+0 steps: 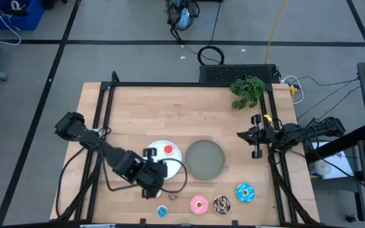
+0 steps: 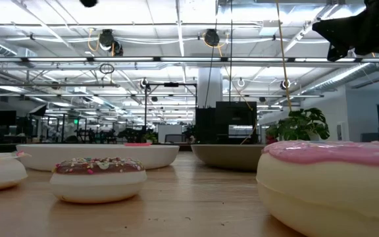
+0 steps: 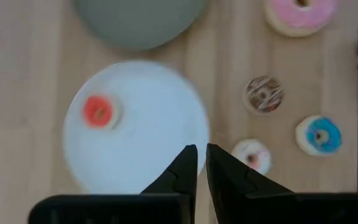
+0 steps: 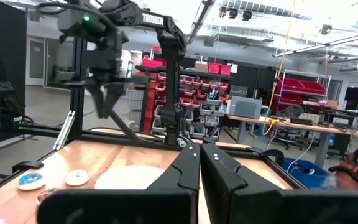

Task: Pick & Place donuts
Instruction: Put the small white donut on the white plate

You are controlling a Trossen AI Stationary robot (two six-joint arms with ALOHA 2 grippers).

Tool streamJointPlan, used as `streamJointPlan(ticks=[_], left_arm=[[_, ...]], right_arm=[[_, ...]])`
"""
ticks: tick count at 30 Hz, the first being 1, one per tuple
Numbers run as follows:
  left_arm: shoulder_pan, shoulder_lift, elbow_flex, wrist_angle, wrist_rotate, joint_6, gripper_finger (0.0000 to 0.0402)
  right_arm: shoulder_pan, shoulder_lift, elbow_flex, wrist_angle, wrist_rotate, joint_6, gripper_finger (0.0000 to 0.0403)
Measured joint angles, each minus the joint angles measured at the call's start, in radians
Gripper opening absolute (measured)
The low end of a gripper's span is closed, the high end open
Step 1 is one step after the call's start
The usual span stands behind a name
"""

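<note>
We see the left end effector [image 1: 152, 180] hovering over the near-left edge of the white plate [image 1: 175, 159], fingers [image 3: 185, 168] nearly together w/ only a slim gap, nothing held between them. The red donut [image 1: 168, 150] lies on the white plate. The grey plate [image 1: 204, 159] sits just right of the white plate, touching or nearly so.

Rest of the donuts lie on the counter [image 1: 138, 114], all on the near side of the white plate: the white-pink donut [image 3: 252, 154] just off its rim, the dark brown donut [image 3: 263, 94] beside that, the small blue donut [image 1: 162, 211] at the counter's near edge. Further right of the white plate, in a row: the pink donut [image 1: 199, 204], the chocolate sprinkled donut [image 1: 222, 204], the blue sprinkled donut [image 1: 244, 192].

The right end effector [image 1: 256, 136] waits well right of the white plate, beyond the grey plate, near the counter's right edge, fingers together, empty. A green plant [image 1: 247, 90] stands at the far right corner, diagonally away from the white plate.
</note>
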Motion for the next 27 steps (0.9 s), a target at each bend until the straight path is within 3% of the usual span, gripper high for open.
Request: streamJointPlan(ticks=[6,18,22,27], left_arm=[[-0.029,0.095,0.003,0.111,0.087,0.076,0.0042],[-0.106,0.21,0.005,0.128,0.094,0.088,0.0045],[-0.131,0.236,0.005,0.137,0.07,0.054,0.0076],[-0.15,0.259,0.005,0.137,0.073,-0.003,0.0146]], right_arm=[[0.0,0.0,0.0,-0.003,0.001,0.012,0.0004],[0.0,0.0,0.0,-0.004,0.002,0.024,0.0004],[0.0,0.0,0.0,-0.003,0.003,-0.007,0.0004],[0.0,0.0,0.0,-0.002,0.003,-0.019,0.0004]])
